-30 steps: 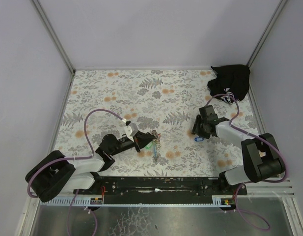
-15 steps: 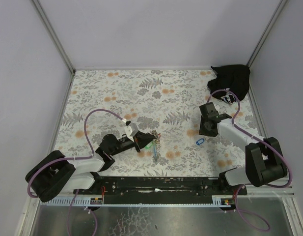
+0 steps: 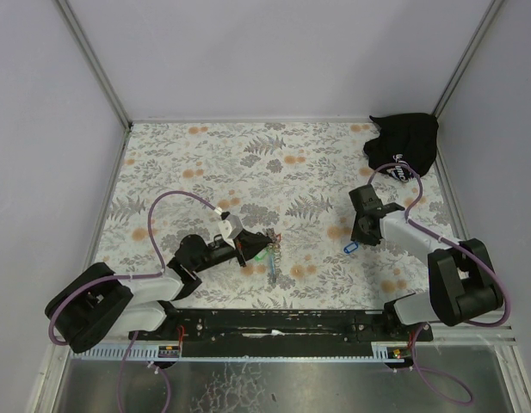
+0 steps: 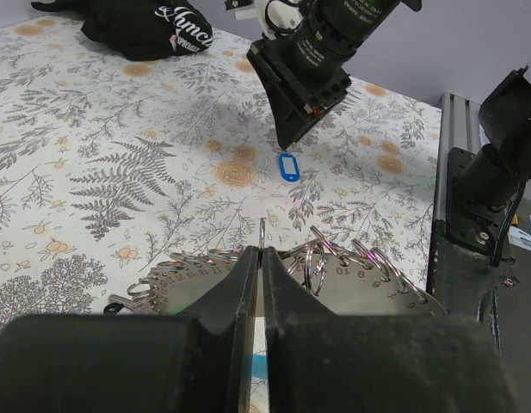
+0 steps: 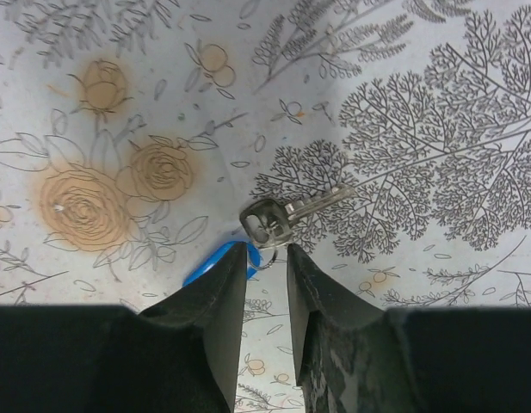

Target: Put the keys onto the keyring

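Seen from above, a floral-patterned table (image 3: 205, 163) sits inside pale walls, with two black robot arms reaching in from the near edge.

The left gripper (image 3: 250, 249) is held up above the table, left of centre. Its jaws are pressed together, pinching a thin wire ring of the keyring (image 3: 270, 258). In the left wrist view, this ring stands upright between the closed fingers (image 4: 235, 288), and more split rings and a beaded chain fan out on both sides just beyond the fingertips. From above, the keyring is a small bundle just right of the left gripper, with a green piece and a grey chain trailing toward the near edge.

The right gripper (image 3: 362, 234) points down at the table on the right side, well apart from the keyring. The blue key (image 5: 287, 209) lies flat on the table right at its fingertips. The key is silver, joined by a small ring to a blue tag (image 5: 212, 265). In the right wrist view, the jaws stand slightly apart with a narrow gap. The small ring shows in that gap, and the tag is partly hidden behind one finger (image 5: 222, 297). Nothing looks clamped.

A black cloth bag (image 3: 404, 144) with white print sits in the far right corner.
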Robot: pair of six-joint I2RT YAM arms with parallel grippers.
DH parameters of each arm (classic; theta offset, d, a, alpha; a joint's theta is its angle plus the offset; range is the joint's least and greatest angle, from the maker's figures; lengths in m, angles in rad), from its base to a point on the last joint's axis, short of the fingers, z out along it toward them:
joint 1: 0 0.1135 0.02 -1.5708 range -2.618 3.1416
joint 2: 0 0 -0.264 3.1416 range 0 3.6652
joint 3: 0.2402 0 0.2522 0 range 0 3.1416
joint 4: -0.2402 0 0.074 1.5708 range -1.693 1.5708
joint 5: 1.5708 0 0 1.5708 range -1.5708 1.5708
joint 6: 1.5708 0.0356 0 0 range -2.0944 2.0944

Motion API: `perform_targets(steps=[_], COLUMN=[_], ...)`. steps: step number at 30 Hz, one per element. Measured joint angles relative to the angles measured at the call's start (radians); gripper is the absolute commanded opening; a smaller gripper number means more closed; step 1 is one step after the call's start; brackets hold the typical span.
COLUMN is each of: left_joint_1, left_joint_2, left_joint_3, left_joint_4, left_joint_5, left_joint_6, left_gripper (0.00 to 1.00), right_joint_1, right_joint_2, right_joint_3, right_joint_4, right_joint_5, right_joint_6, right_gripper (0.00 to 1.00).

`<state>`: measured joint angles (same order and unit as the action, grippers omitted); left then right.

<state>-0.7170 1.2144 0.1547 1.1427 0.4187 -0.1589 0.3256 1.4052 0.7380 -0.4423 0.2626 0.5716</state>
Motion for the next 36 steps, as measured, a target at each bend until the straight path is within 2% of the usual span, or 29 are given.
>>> perform_targets(steps=[5,16,22,27,32,36], left_joint_1=[0.000,0.000,0.000,0.000,0.000,0.000], left_joint_2=[0.001,0.010,0.011,0.011,0.011,0.011], left_joint_3=[0.000,0.000,0.000,0.000,0.000,0.000], left_joint_4=[0.000,-0.001,-0.001,-0.002,-0.014,-0.024], left_joint_5=[0.000,0.000,0.000,0.000,0.000,0.000], left_joint_6=[0.000,0.000,0.000,0.000,0.000,0.000], left_gripper=[0.00,0.00,0.00,0.00,0.00,0.00], right_joint_1=[0.000,0.000,0.035,0.122,0.203,0.212], right_joint_2=[-0.012,-0.012,-0.012,0.010,0.066,0.088], right_joint_3=[-0.037,-0.058,-0.055,-0.031,0.008,0.030], right_joint_4=[0.002,0.049,0.071,0.075,0.096,0.094], right_joint_5=[0.021,-0.019,-0.048,-0.043,-0.027,-0.013], right_joint_6=[0.024,0.031,0.059,0.129,0.193,0.198], right_gripper=[0.32,0.08,0.06,0.08,0.18,0.40])
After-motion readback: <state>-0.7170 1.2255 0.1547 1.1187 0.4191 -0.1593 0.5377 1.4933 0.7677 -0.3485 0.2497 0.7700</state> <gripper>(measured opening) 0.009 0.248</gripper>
